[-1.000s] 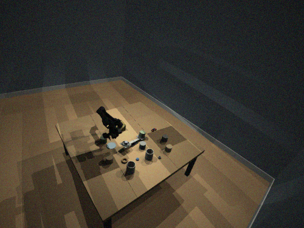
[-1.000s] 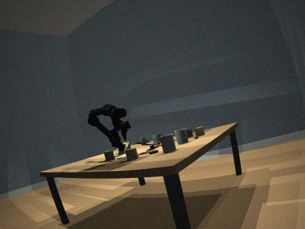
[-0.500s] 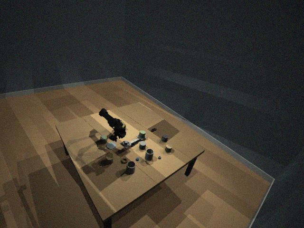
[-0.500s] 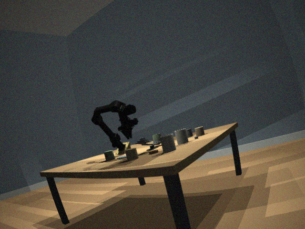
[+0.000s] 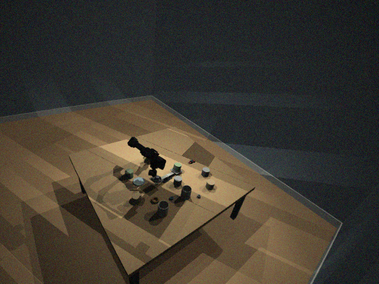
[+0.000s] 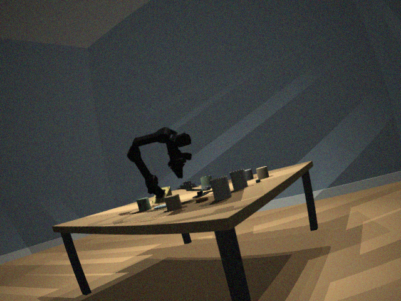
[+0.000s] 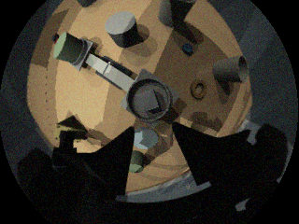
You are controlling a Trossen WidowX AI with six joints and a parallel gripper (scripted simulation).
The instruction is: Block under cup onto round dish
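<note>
Top: black gripper point(image 5: 152, 173) point(image 6: 180, 177) point(image 7: 153, 127) is hovering near the left pan point(image 5: 157, 178) point(image 7: 131, 101); exterior: it's hanging well above the table point(image 6: 200, 223); wrist: jaws standing partly open, holding nothing; what looks like the grey block point(image 7: 146, 98) is sitting in that pan; centring, then descending straight, should avoid tipping the balance point(image 5: 167, 176) point(image 7: 109, 72).

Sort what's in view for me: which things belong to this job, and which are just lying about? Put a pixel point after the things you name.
For the job:
- balance point(image 5: 167, 176) point(image 7: 117, 77)
- green cup on its far end point(image 5: 177, 167) point(image 6: 205, 182) point(image 7: 69, 48)
- pale blue dish point(image 5: 138, 181) point(image 6: 159, 206) point(image 7: 147, 138)

Apparently just lying about:
- brown ring point(image 5: 154, 202) point(image 6: 201, 199) point(image 7: 193, 90)
- grey cylinder beside the beam point(image 5: 177, 181) point(image 7: 121, 30)

I can't tell what the balance's near end holds.
</note>
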